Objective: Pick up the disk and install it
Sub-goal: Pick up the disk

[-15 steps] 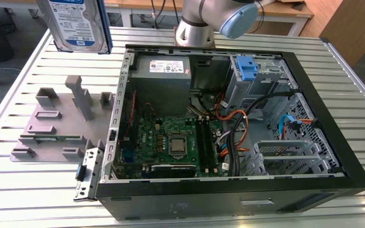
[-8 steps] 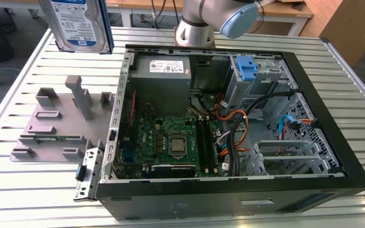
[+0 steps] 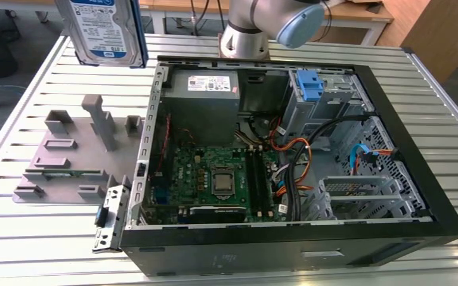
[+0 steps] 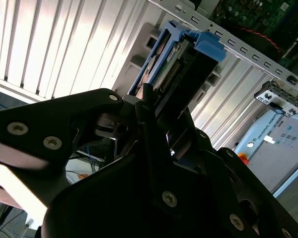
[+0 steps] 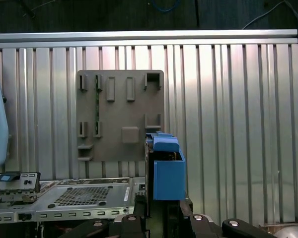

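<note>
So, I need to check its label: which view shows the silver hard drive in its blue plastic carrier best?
The exterior view: the silver hard drive shows its white-and-blue labelled face to the camera, though its top is cropped. Both wrist views see it end-on: the blue carrier edge, no label.
</note>
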Motion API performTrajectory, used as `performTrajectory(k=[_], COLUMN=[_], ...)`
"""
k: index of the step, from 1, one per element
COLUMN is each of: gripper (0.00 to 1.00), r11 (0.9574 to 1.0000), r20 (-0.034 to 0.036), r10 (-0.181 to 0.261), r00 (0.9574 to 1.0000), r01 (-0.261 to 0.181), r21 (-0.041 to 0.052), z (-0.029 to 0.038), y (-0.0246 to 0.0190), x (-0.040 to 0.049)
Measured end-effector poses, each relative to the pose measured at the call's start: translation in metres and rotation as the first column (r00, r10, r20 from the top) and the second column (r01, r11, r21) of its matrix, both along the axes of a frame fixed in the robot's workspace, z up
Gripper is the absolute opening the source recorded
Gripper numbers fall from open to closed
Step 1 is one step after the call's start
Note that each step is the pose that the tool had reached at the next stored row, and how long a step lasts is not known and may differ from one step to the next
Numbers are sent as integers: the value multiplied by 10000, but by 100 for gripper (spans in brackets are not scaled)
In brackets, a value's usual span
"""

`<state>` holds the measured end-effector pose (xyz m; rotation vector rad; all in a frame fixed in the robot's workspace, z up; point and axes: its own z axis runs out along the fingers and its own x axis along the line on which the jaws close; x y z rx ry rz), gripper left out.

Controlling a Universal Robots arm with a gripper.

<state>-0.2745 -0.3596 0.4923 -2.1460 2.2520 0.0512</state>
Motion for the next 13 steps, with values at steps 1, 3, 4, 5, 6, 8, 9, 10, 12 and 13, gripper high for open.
performTrajectory(k=[1,3,4,5,6,8,9,10,12,13], gripper=[35,35,35,35,35,35,35,35,35,35], r11=[10000,10000,10000,10000,10000,10000,10000,10000,10000,10000], r20=[-1,-3,-5,-6,-8,-8,-8,-8,-8,-8], r10=[0,0,0,0,0,0,0,0,0,0], r00=[10000,10000,10000,10000,10000,10000,10000,10000,10000,10000], r01=[0,0,0,0,0,0,0,0,0,0], r21=[0,1,1,0,0,0,0,0,0,0], z=[0,-1,-1,-1,0,0,0,0,-1,-1], y=[0,0,0,0,0,0,0,0,0,0], x=[18,52,69,84,97,118,125,128,129,130])
